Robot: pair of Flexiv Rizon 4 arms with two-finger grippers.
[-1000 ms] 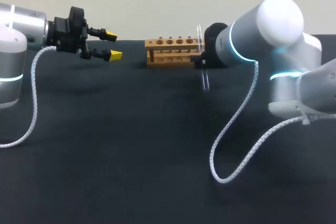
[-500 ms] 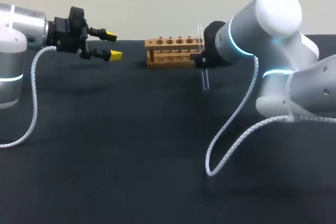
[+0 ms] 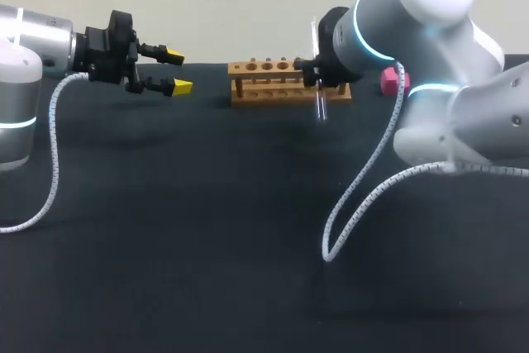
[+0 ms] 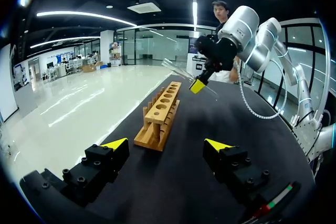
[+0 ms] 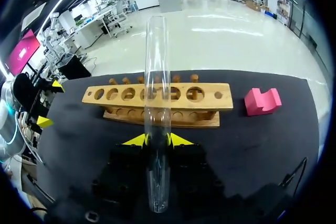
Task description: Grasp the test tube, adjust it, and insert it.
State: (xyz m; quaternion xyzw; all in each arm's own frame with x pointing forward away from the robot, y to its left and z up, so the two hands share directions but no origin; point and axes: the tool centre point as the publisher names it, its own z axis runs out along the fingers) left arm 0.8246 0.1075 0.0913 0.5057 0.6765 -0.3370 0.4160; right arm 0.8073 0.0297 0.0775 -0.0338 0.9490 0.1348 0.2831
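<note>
Right gripper [image 5: 157, 140]: clenched on the test tube [image 5: 157, 77], one yellow tip on each side of the glass at about mid-length. The tube is tilted far over, open mouth up and rounded end down. Judged purpose: a mid-length hold leaves the lower part free to enter a hole, while the tilted pose does not yet match the holes' axis.

Location of the tube: in the air, on the robot's side of the wooden test tube rack [image 5: 210, 103], within the rack's length. It is not in any hole, and its lower end hangs clear of the black table [image 3: 207, 229]. Insertion not yet done. The tube must, in my judgement, rise above the top bar and move over a hole before descending.

The rack lies lengthwise across the table, its single row of holes facing up. All holes seen are vacant.

Beyond the rack's right end: a pink block [image 5: 261, 102], apart from the rack and playing no evident part.

Left gripper [image 3: 178, 72]: released and empty, held above the table well to the left of the rack with tips pointed toward it. Judged as standing by, clear of the working arm.

Count: test tubes, one; racks, one; pink blocks, one; grippers, two. Holes not counted (the tube crosses part of the row).
</note>
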